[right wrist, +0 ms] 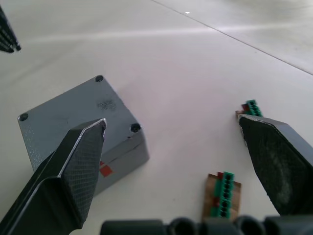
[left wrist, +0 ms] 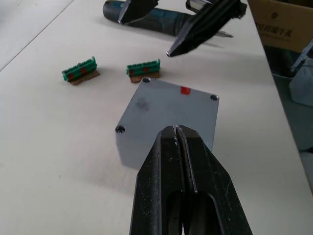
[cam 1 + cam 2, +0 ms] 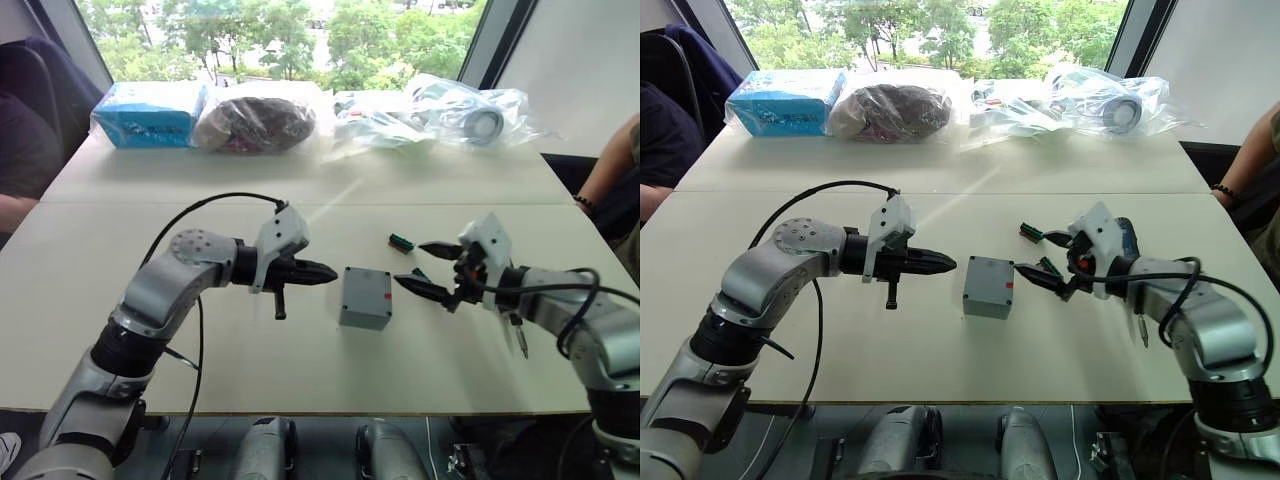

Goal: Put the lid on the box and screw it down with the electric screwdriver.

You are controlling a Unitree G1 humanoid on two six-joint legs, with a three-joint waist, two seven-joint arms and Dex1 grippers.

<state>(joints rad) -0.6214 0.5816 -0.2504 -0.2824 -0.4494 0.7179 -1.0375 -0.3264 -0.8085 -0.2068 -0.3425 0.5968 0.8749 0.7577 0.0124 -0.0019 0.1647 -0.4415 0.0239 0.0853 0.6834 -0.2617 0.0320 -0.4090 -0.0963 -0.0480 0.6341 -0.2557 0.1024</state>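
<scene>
Box point(image 3: 365, 297), grey with its lid point(image 2: 168, 113) already seated on top, sits on the table point(image 3: 120, 250) between both grippers, just ahead of each. Behind the right gripper point(image 3: 428, 270) lies the electric screwdriver point(image 2: 161, 18). Two green connectors point(image 1: 222, 196) rest beside that gripper, whose fingers gape wide, holding nothing. The left gripper point(image 3: 325, 271) is pinched closed, empty, apart from the box.
</scene>
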